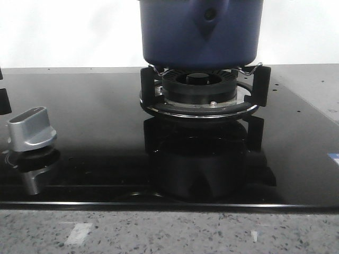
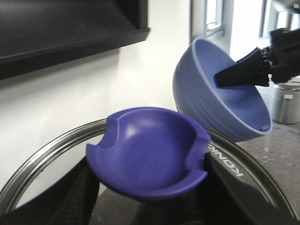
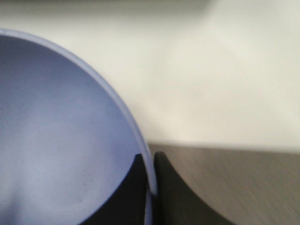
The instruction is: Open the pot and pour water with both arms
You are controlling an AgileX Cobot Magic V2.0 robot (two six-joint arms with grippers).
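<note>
two arms: both show only in the wrist views, each gripping something
pot (image 1: 201, 33): dark navy, straight-sided, sitting on the burner grate (image 1: 204, 90) near the far edge of the black glass cooktop (image 1: 95, 127)
knob (image 1: 30, 129): silver, by the cooktop's left edge
left gripper (image 2: 145, 187): clenched on the purple handle (image 2: 150, 157) of a steel-rimmed glass lid (image 2: 243, 168)
right gripper (image 3: 151, 187): dark fingers (image 3: 171, 192) pinch the rim of a light blue bowl (image 3: 56, 140); one inside, one outside
bowl tilt: in the left wrist view it hangs tipped on its side, near the lid handle, not touching it
</note>
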